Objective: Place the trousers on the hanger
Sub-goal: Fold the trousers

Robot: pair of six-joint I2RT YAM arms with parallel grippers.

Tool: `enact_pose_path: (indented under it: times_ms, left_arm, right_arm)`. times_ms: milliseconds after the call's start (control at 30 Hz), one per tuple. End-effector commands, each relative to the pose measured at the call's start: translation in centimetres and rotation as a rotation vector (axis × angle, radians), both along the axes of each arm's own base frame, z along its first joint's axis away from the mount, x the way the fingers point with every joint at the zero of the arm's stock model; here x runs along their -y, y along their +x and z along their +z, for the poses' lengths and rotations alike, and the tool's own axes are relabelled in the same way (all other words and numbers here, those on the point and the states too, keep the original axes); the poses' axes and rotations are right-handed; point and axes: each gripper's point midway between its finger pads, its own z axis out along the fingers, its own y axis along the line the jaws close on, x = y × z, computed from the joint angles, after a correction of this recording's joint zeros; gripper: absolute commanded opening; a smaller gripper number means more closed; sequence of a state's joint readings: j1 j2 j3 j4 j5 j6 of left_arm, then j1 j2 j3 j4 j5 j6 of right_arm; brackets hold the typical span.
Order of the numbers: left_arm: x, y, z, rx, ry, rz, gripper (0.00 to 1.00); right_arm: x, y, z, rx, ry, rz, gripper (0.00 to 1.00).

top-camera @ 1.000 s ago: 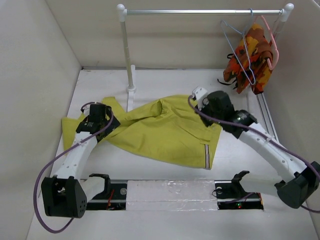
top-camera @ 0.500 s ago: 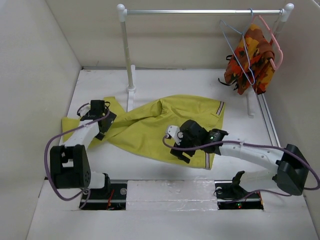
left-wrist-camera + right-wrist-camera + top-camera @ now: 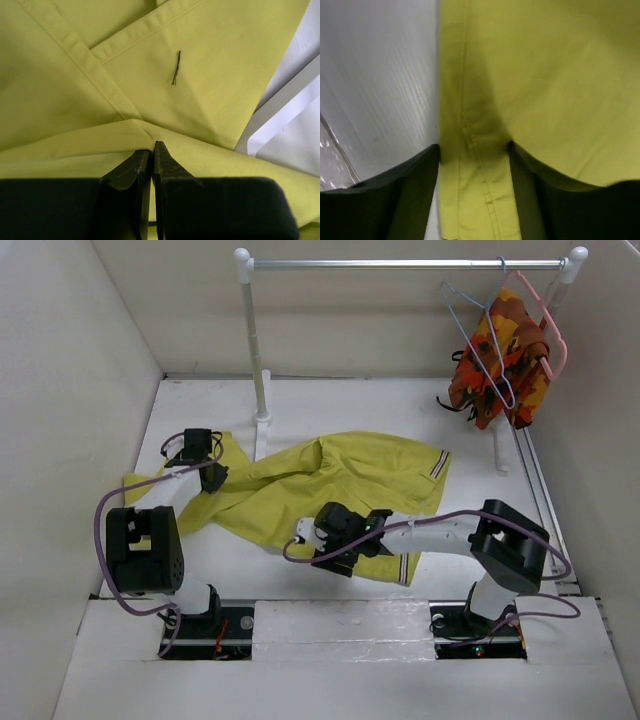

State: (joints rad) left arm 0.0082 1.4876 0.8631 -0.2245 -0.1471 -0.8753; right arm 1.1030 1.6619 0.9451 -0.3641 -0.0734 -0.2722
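White-walled enclosure with a white table (image 3: 330, 400) is filling the top view, and a metal rack (image 3: 400, 263) is standing along the upper edge of the frame. The trousers (image 3: 330, 485) are lying spread flat across the middle of the table, with the striped waistband trim showing at right of centre and one leg reaching toward the left edge.

Both arms are bending low over the cloth. An orange-red patterned garment (image 3: 505, 350) is hanging at the upper right on a pink hanger (image 3: 548, 330). The hanger (image 3: 470, 332), pale-blue wire, is hanging bare on the same rail, just left of the garment and well apart from the trousers.

The left gripper (image 3: 210, 472) is sitting at the left-hand leg. In the left wrist view the left gripper (image 3: 152, 150) is pinching closed, with a fold of the trousers (image 3: 210, 75) caught at its tips.

The right gripper (image 3: 335, 545) is sitting low on the near hem at lower centre. In the right wrist view the right gripper (image 3: 474, 147) is holding its fingers spread apart and straddling the stitched edge of the trousers (image 3: 555, 75), with bare table showing to the left.
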Motion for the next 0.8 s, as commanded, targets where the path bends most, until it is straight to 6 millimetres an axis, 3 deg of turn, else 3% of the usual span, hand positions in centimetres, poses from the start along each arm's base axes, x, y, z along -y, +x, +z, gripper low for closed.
enact_pose_path:
  times_ms: [0,33,67,100,167,267,300,333,400,433,500,567,600,633,667,733,767]
  left_arm:
    - [-0.3,1.3,1.2,0.024,0.028,-0.021,0.0]
    - [-0.6,1.3,1.4,0.029,0.044,-0.017,0.0]
    - [-0.8,1.3,1.8,0.036,0.062,-0.023,0.0]
    - [-1.0,1.5,2.6,0.059,0.074,-0.027,0.0]
    - [-1.6,1.9,4.1,0.089,0.117,-0.031,0.0]
    - [-2.3,3.4,7.3,0.158,0.168,-0.034,0.0]
    - [-2.6,3.6,7.6,0.151,0.19,-0.047,0.0]
    - [-2.7,4.7,8.9,0.18,0.204,-0.05,0.0]
    - [-3.1,5.5,8.8,0.154,0.232,-0.061,0.0]
    - [-3.6,6.5,10.0,0.174,0.26,-0.054,0.0]
    - [-3.1,7.7,10.1,0.161,0.301,-0.08,0.0]
    - [-1.7,10.6,13.0,0.206,0.372,-0.151,0.0]
    - [-1.7,10.6,11.8,0.17,0.371,-0.159,0.0]
    - [-1.4,11.7,13.6,0.202,0.387,-0.163,0.0]
    - [-0.2,12.3,12.9,0.186,0.396,-0.204,0.0]
    - [1.2,13.9,14.2,0.221,0.418,-0.237,0.0]
    - [2.4,14.6,13.1,0.193,0.439,-0.279,0.0]
  right_arm:
    - [-2.0,0.4,-0.8,0.066,0.004,-0.048,0.6]
    - [-1.5,0.8,-1.1,0.079,-0.011,-0.085,0.44]
    - [-0.9,1.4,-1.4,0.113,-0.026,-0.132,0.13]
    - [0.1,1.2,-2.1,0.103,-0.047,-0.178,0.0]
    - [1.5,0.4,-2.5,0.098,-0.089,-0.197,0.0]
    - [4.7,-2.7,-2.2,0.067,-0.163,-0.179,0.0]
    - [5.6,-3.7,-2.0,0.043,-0.177,-0.188,0.0]
    - [6.5,-4.7,-1.0,0.024,-0.16,-0.183,0.0]
    - [8.4,-7.4,-0.1,-0.053,-0.174,-0.196,0.0]
    - [9.0,-8.1,1.1,-0.074,-0.13,-0.203,0.0]
    - [10.8,-9.8,1.9,-0.147,-0.138,-0.242,0.0]
    - [12.6,-10.6,3.5,-0.172,-0.129,-0.295,0.0]
    - [13.2,-10.8,4.0,-0.177,-0.132,-0.316,0.0]
    - [13.8,-10.8,4.4,-0.171,-0.133,-0.335,0.0]
    - [14.5,-10.6,5.5,-0.146,-0.123,-0.361,0.0]
    - [14.4,-10.2,6.5,-0.129,-0.086,-0.393,0.2]
    - [13.9,-10.0,7.1,-0.125,-0.048,-0.398,0.48]
